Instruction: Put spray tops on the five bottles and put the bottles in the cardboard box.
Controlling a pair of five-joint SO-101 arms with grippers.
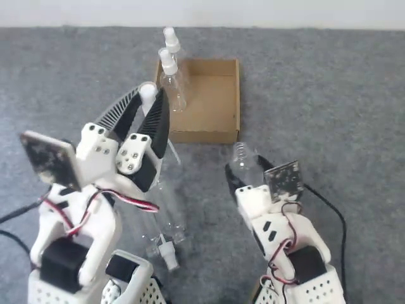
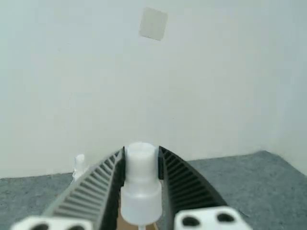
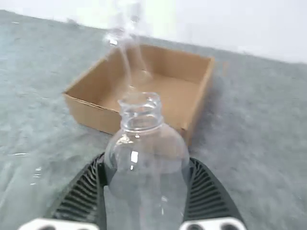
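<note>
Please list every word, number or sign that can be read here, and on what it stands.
None can be read.
The brown cardboard box, the clear plastic bottle and the white spray top bear no visible print.
The pale square patch on the wall is blank.
Any marks on the dark camera board are too small to read.

Grey, felt-like table (image 1: 329,95) surface runs out ahead of the left tool (image 2: 141,152) and to both sides. Plain white wall (image 2: 230,72) stands beyond it, past the table's far edge. Small pale square patch (image 2: 153,23) on wall, high above tool tips.
</note>
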